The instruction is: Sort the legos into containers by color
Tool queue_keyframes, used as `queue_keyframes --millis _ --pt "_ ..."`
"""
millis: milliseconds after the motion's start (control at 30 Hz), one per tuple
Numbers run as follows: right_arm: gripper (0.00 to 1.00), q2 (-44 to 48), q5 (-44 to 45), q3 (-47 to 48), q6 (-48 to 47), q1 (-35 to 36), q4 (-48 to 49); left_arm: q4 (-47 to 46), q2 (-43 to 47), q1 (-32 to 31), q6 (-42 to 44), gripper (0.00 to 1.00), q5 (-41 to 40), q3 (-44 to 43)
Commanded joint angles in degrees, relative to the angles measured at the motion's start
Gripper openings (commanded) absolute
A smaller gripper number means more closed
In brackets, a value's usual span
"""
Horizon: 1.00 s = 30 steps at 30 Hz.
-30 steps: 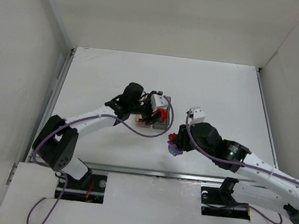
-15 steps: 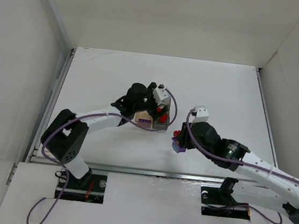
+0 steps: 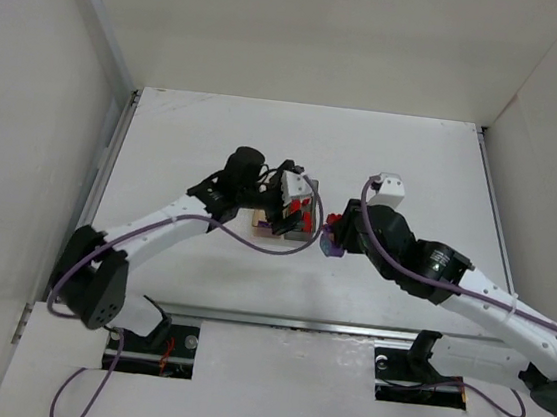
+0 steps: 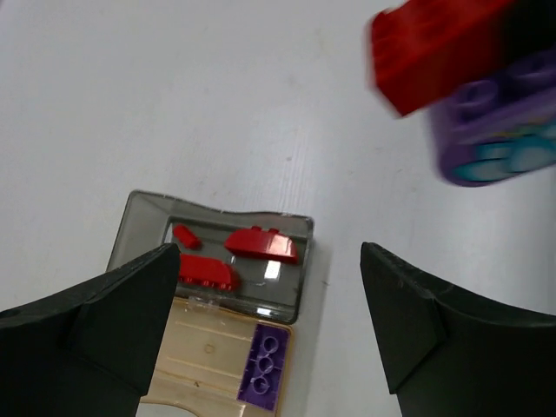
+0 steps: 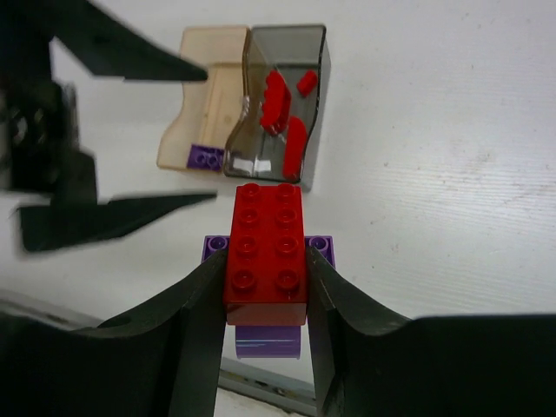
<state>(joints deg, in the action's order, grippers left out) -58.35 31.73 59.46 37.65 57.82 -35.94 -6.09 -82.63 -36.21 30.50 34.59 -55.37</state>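
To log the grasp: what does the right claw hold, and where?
The right claw holds a red brick by its long sides; a purple brick sits beneath.

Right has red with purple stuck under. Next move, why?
Probably bring the open left gripper to the purple brick and pull it off. The right gripper clamps the red brick with purple attached beneath. The grey bin holds red only, the tan bin purple, so dropping both would mix colours.

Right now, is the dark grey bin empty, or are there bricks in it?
Not empty. Three red bricks lie inside the dark grey bin; both wrist views show them.
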Motion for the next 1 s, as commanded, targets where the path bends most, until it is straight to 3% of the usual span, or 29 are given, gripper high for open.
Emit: queue_keyframes --millis 0,133,267,400,900,967 --pt "0.00 -0.89 6.16 4.52 5.59 0.36 -0.63 4.96 10.37 0.52 2.22 0.82 15.32 0.16" --pt "0.00 -2.99 5.63 5.75 9.10 0.36 0.61 -3.39 14.42 -1.76 -14.88 1.00 13.93 2.55" --pt "0.00 -3.70 6.33 6.28 13.15 0.36 -0.36 -3.41 12.85 -2.28 -27.47 1.00 14.45 1.32" --pt "0.00 -3.70 6.86 6.28 13.15 0.36 1.49 -9.10 12.85 -3.43 -33.82 1.00 13.67 3.51" --pt "0.00 -6.16 6.95 7.60 14.73 0.36 0.88 -13.51 8.80 -5.10 -43.16 1.00 3.49 1.94" --pt "0.00 -5.64 6.95 7.60 14.73 0.36 0.88 -13.51 8.80 -5.10 -41.76 0.86 2.16 1.94"
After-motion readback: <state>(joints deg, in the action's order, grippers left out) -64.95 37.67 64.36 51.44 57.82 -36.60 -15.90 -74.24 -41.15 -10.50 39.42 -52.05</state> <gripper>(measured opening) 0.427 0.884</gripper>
